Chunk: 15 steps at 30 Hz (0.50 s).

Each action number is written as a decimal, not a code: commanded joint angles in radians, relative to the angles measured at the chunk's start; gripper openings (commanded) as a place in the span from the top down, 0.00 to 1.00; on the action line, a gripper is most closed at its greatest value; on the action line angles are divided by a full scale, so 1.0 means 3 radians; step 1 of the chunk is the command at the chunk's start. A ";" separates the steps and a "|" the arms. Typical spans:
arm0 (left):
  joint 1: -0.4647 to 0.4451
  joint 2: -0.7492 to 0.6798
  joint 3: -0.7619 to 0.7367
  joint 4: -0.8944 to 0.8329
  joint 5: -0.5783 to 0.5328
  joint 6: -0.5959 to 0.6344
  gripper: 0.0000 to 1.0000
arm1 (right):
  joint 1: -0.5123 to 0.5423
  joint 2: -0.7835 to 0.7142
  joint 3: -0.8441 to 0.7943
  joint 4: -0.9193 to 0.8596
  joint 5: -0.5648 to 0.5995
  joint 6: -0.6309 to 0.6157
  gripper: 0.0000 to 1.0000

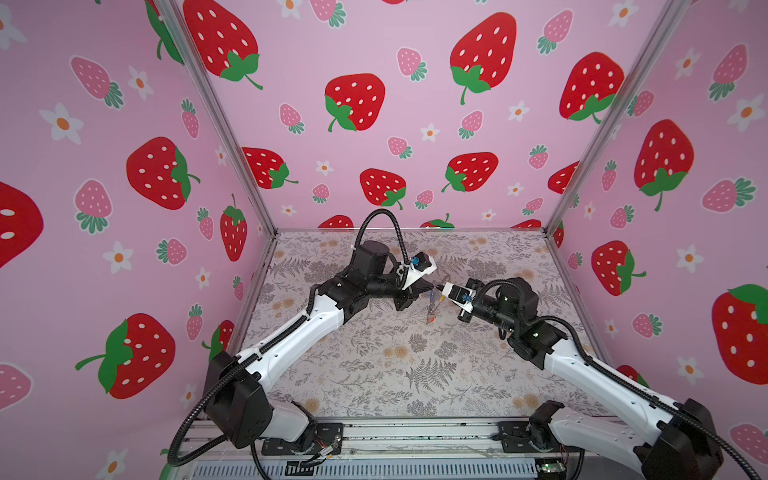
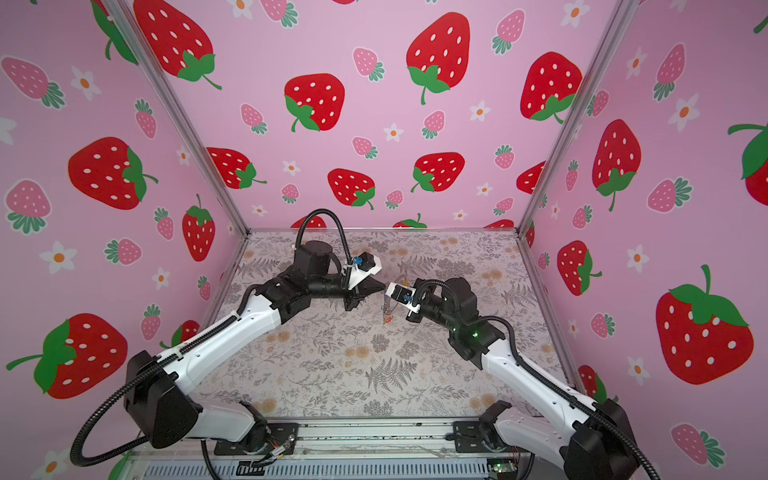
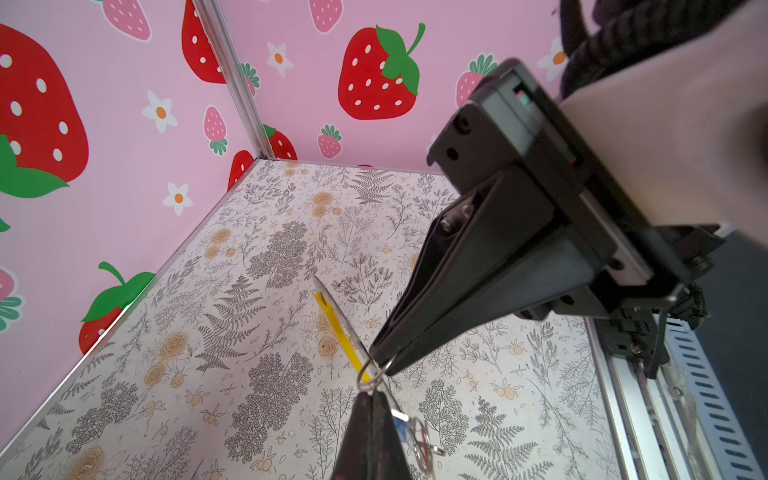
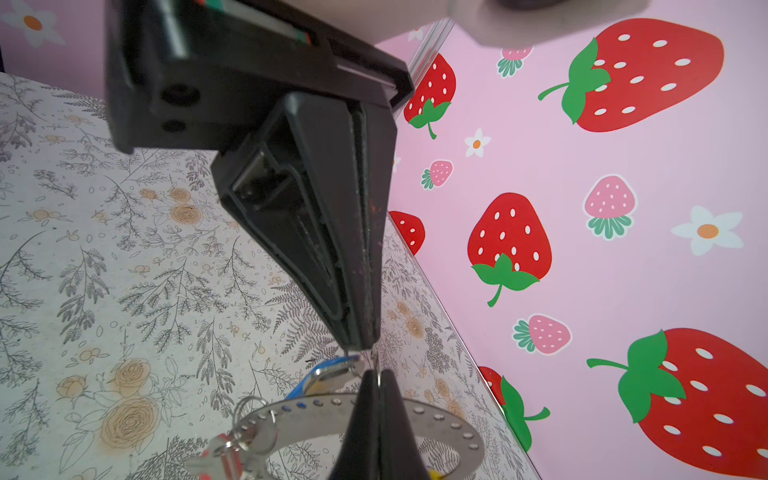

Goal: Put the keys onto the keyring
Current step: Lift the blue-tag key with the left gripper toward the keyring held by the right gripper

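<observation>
Now | keyring [image 3: 338, 328] thin grey, yellow section, keys [image 3: 415, 436] dangling | left fingers [image 3: 478, 299], right fingers [image 4: 332, 228] clamped on it

Your walls [image 1: 415, 124] are pink with red strawberries and white flowers. The table [image 1: 374, 365] carries grey ferns and tan blooms. At lower centre of the left wrist view, the keyring [image 3: 340, 328] is grey and yellow. It carries a blue tag [image 4: 309, 380] and a red tag [image 1: 430, 319].

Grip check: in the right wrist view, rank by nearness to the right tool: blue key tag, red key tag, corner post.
1. Blue oblong plastic key tag, beside the right tool.
2. Red oblong plastic key tag, along the grey hoop.
3. Silver metal corner post, at the pink wall.
</observation>
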 commanded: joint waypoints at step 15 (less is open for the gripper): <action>0.0096 -0.0046 0.0063 0.0200 0.0164 -0.0175 1.00 | 0.0014 -0.0146 -0.0138 0.0337 -0.0138 0.0057 1.00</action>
